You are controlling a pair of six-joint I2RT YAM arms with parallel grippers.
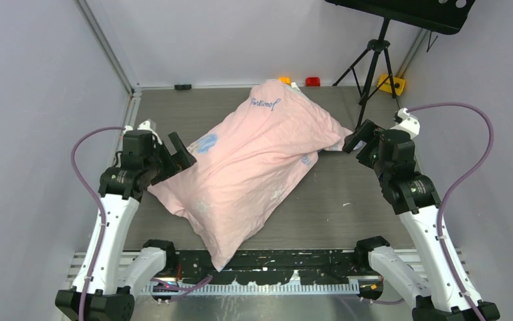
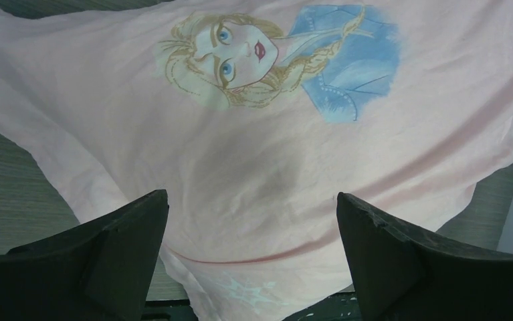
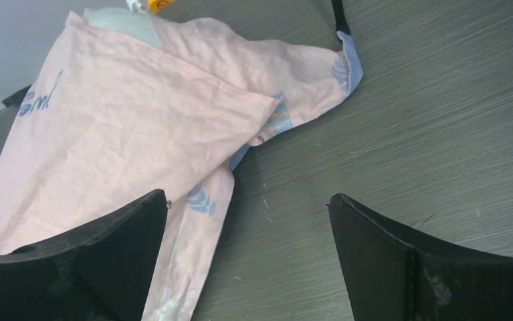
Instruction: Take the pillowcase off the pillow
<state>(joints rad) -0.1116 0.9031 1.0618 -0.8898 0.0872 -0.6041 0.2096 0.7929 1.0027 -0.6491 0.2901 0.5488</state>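
While both arms bend in from either side of the pillowcase [image 1: 253, 160], which lies slantwise on the tabletop [image 1: 354, 200], the left tool [image 2: 251, 200] stands spread and empty at its left edge. The right tool [image 3: 247, 200], likewise spread and empty, sits beside its right, open end. Only a white corner of the pillow [image 3: 116, 20] peeks out there; the rest is covered.

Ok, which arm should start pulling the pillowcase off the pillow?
Probably the right. The right gripper, open, faces the pillowcase at its loose blue-edged opening, where the white pillow peeks out. The left gripper, also open, faces only unbroken printed cloth.
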